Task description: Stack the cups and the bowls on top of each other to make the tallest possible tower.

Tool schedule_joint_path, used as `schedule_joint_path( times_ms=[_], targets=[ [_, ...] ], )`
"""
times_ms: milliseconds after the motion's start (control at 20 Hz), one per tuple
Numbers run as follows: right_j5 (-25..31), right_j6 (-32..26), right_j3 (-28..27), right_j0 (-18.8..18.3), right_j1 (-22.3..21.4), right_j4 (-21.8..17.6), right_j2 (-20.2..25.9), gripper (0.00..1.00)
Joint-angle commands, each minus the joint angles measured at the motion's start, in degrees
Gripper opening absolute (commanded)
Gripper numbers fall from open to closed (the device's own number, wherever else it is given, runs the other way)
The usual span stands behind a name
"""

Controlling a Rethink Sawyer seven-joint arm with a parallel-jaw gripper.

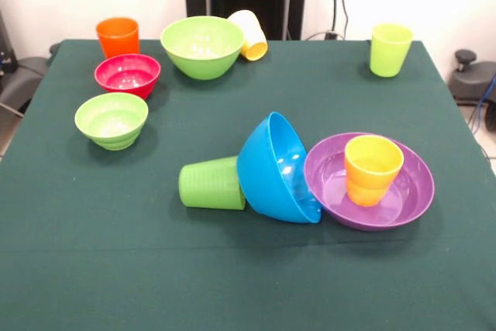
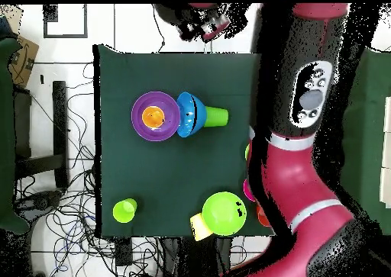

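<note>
An orange-yellow cup (image 1: 373,168) stands upright in the wide purple bowl (image 1: 412,191). The large blue bowl (image 1: 277,168) is tipped on its side and leans on the purple bowl's rim. The green ribbed cup (image 1: 211,183) lies on its side against the blue bowl. The same group shows in the overhead view: purple bowl (image 2: 140,130), blue bowl (image 2: 191,114), green cup (image 2: 217,117). Nothing is piled higher. The front view shows no gripper. In the overhead view the red arm (image 2: 294,182) rises high over the table's right side, and its dark end (image 2: 200,22) is unclear.
At the back stand an orange cup (image 1: 118,36), a small red bowl (image 1: 127,74), a small lime green bowl (image 1: 111,119) and a large lime green bowl (image 1: 202,46). A pale yellow cup (image 1: 249,35) lies on its side against it. A yellow-green cup (image 1: 390,49) stands back right.
</note>
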Motion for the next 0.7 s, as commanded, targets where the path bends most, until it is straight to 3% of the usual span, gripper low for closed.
schedule_joint_path(
  times_ms=[50,350,700],
  targets=[
    [-6.91,25.07,15.37,-3.93,-1.55,12.01,-15.76,1.00],
    [-12.47,30.42,22.07,-7.37,-3.04,20.69,-18.01,1.00],
    [-17.59,31.37,27.76,-11.92,-7.44,29.10,-19.39,1.00]
  ],
)
